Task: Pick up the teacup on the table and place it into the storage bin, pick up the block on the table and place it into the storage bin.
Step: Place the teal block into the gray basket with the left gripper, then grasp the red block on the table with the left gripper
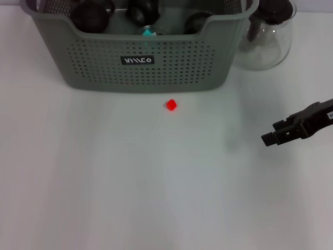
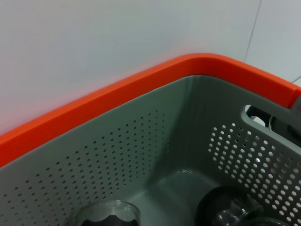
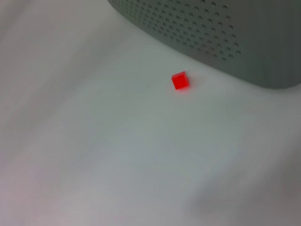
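The storage bin (image 1: 145, 62) is a grey-green perforated basket standing at the far middle of the table. A small red block (image 1: 171, 105) lies on the table just in front of it, and the right wrist view shows the block (image 3: 179, 80) close to the bin's wall (image 3: 211, 33). My right gripper (image 1: 273, 135) hovers low over the table to the right of the block, well apart from it. No teacup shows on the table. The left wrist view looks down into the bin (image 2: 141, 155) from above its rim; a glass vessel (image 2: 108, 214) rests on its floor.
A clear glass pitcher (image 1: 265, 41) with a black lid stands just right of the bin. Several dark round items (image 1: 93, 13) and a small teal piece (image 1: 148, 33) lie inside the bin. White table stretches in front and to the left.
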Motion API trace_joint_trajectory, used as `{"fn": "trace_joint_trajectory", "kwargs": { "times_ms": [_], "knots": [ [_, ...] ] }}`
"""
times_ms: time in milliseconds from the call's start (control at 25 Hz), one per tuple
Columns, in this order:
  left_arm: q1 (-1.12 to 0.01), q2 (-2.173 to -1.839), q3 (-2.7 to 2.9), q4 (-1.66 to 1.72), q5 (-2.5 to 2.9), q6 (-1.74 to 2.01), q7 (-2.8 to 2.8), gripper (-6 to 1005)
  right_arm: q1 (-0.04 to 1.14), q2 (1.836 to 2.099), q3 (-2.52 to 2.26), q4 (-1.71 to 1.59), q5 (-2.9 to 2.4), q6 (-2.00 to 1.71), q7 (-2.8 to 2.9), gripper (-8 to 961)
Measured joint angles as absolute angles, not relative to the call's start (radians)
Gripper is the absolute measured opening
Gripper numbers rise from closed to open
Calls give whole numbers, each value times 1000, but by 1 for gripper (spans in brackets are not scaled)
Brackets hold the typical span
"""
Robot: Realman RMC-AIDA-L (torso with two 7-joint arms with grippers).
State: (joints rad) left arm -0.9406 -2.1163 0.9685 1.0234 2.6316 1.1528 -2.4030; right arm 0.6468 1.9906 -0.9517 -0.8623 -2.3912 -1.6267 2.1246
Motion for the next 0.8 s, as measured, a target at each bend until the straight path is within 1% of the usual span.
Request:
{"fn": "trace_joint_trajectory", "kwargs": {
  "times_ms": [80, 240, 360, 520, 600, 680, 800],
  "knots": [
    [-941, -2118, 977, 1023, 2634, 1149, -2403, 521, 647, 1991, -952, -862, -2391, -1627, 2125, 656],
    [-938, -2118, 981, 1039, 2624, 1158, -2400, 653, 647, 1991, -951, -862, -2392, -1627, 2123, 656],
    [-910, -2118, 975, 1109, 2572, 1214, -2377, 752, 647, 1991, -950, -861, -2392, -1624, 2118, 656],
    [-815, -2117, 971, 1258, 2341, 1406, -2268, 771, 646, 1988, -949, -860, -2392, -1622, 2115, 656],
    [-754, -2116, 979, 1322, 2212, 1564, -2184, 775, 645, 1986, -946, -860, -2392, -1621, 2114, 656],
    [-725, -2122, 991, 1348, 2171, 1658, -2145, 774, 645, 1985, -946, -860, -2391, -1620, 2114, 656],
    [-695, -2142, 1040, 1343, 2172, 1758, -2115, 772, 644, 1985, -945, -860, -2391, -1615, 2114, 655]
  ]
}}
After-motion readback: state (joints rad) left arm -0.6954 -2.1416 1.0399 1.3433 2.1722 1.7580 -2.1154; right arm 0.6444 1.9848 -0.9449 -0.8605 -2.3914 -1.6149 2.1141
